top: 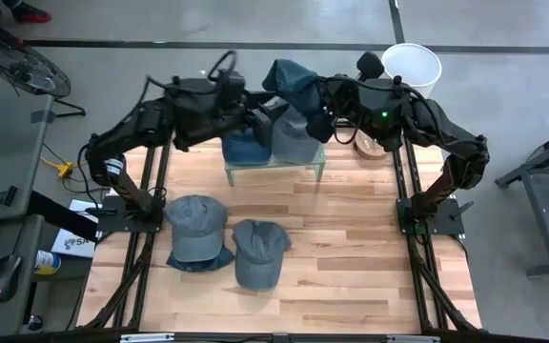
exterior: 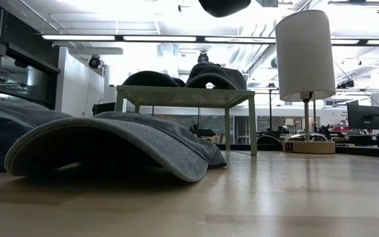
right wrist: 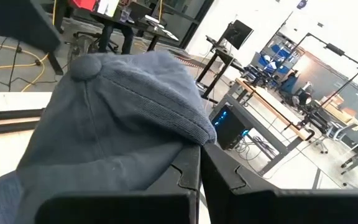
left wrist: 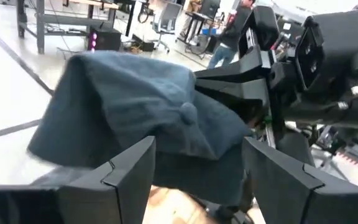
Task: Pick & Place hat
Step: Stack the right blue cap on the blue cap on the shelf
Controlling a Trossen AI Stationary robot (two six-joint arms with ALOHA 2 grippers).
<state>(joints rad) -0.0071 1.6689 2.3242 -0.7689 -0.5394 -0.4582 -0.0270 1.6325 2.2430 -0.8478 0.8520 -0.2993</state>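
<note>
My right gripper is shut on a dark blue cap, raised above the small stand at the table's far side; in the low view this cap shows at the top edge. My left gripper is open beside it, and in the left wrist view its fingers frame the cap without touching. A blue cap and a grey cap rest on the stand's top. More caps lie flat on the table's near part. My right gripper pinches the dark blue cap at a fold of its crown's rim, between the two shut fingers. The fingers come level from the table's right. The cap is lifted clear, its top button turned away from the fingers and the cloth slack.
A white lampshade-like cylinder stands on a round wooden base at the far right. A darker cap lies under the left one of the near caps. Bare wood lies to the near right.
</note>
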